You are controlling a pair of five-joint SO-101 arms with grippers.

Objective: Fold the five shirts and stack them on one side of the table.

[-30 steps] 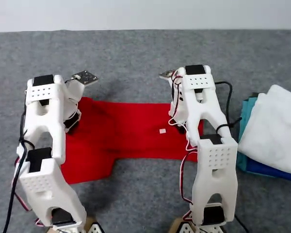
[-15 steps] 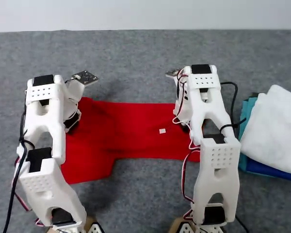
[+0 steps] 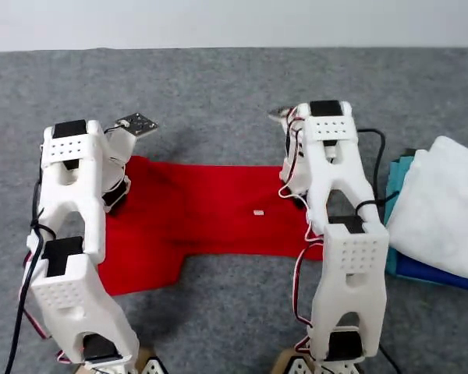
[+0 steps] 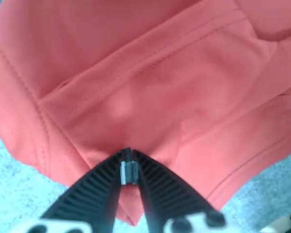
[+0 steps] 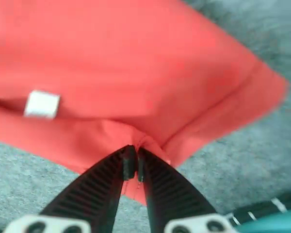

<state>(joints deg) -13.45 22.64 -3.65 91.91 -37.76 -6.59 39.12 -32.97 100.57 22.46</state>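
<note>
Red shirt (image 3: 203,210): spread flat across the middle of the table (image 3: 218,93), spanning from one arm to the other, with one sleeve trailing toward the near-left corner.

Left gripper (image 4: 129,167): jaws fully closed, tips meeting on a small pinch of red shirt at its left end. Cloth gathered into folds at the tips; stitched seams running across the fabric beyond. Left arm (image 3: 70,195) positioned over that end in the high view.

Right gripper (image 5: 132,165): jaws fully closed, tips nipping a pucker of red shirt close to its right hem, with grey table just beside. Right arm (image 3: 335,202) positioned over that end in the high view.

Tag (image 3: 258,212): small white square on the red shirt, right of centre, near the right arm. Same tag (image 5: 41,104) close to the right gripper in the right wrist view; any print too small to read.

Stack (image 3: 444,210): folded shirts at the right edge of the table, apart from the red shirt. White on top, teal and blue edges beneath.
</note>
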